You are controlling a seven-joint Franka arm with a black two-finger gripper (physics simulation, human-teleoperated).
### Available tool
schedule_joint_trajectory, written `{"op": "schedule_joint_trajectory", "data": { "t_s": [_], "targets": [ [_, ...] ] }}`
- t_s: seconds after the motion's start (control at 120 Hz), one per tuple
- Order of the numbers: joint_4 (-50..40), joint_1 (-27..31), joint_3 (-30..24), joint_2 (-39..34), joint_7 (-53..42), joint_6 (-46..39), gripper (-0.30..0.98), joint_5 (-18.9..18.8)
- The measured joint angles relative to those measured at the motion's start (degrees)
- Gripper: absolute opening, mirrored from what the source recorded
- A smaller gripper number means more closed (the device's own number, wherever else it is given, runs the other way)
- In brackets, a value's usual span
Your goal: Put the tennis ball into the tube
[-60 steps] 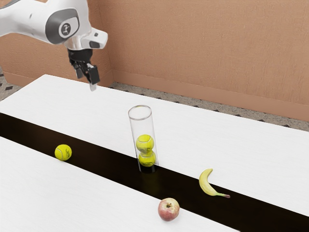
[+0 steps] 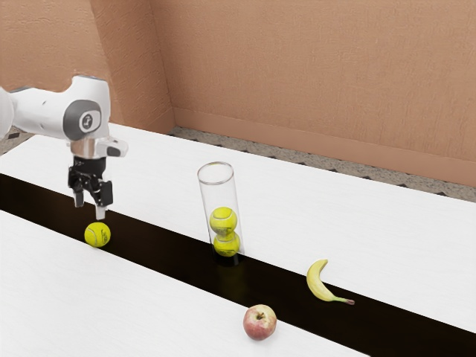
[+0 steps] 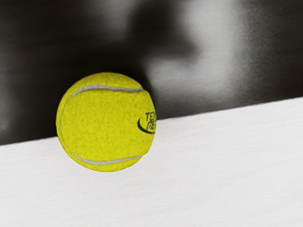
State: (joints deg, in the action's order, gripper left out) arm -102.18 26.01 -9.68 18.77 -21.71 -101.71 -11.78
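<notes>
Wall (image 2: 312, 82): tan and textured, across the top of the exterior view.
Table (image 2: 149, 312): white, crossed by a black band (image 2: 163, 253) from the left edge to the lower right.
Fingers: parted with a clear gap, gripping nothing.
Gripper (image 2: 90, 209): pointing down at the left of the frame, just above the loose ball.
Arm (image 2: 44, 111): in from the left edge, nearly level, then bent downward at the wrist.
Loose ball (image 2: 97, 235): yellow tennis ball at lower left, on the band's near edge, outside the tube; the wrist view shows its dark lettering.
Tube (image 2: 216, 182): clear, standing near the middle, two stacked balls (image 2: 223, 221) inside.
Apple (image 2: 259, 323): red, bottom centre.
Banana (image 2: 317, 282): yellow, lower right, on the band.
</notes>
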Motion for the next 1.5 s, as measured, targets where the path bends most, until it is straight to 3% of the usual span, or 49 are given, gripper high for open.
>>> {"op": "schedule_joint_trajectory", "data": {
  "t_s": [0.167,0.417,0.6,0.85,0.967,1.075,1.175,1.5],
  "targets": [
    [0.19,1.44,0.38,5.27,-0.12,-2.93,0.69,0.36],
    [-4.14,1.68,1.16,5.18,0.07,-9.47,0.66,3.11],
    [-5.04,1.73,1.24,5.64,0.30,-14.55,0.47,4.17],
    [-6.20,1.74,1.25,6.83,0.59,-20.45,0.41,6.16],
    [-9.83,1.17,0.92,0.38,0.83,-21.34,0.32,6.31],
    [-10.52,-0.31,-2.70,-8.29,1.20,-21.81,0.25,6.07],
    [-9.55,-1.24,-6.22,-11.86,1.64,-22.13,0.23,6.03],
    [-2.36,-2.82,-16.61,-13.96,2.96,-22.63,0.19,8.09]
  ]
}}
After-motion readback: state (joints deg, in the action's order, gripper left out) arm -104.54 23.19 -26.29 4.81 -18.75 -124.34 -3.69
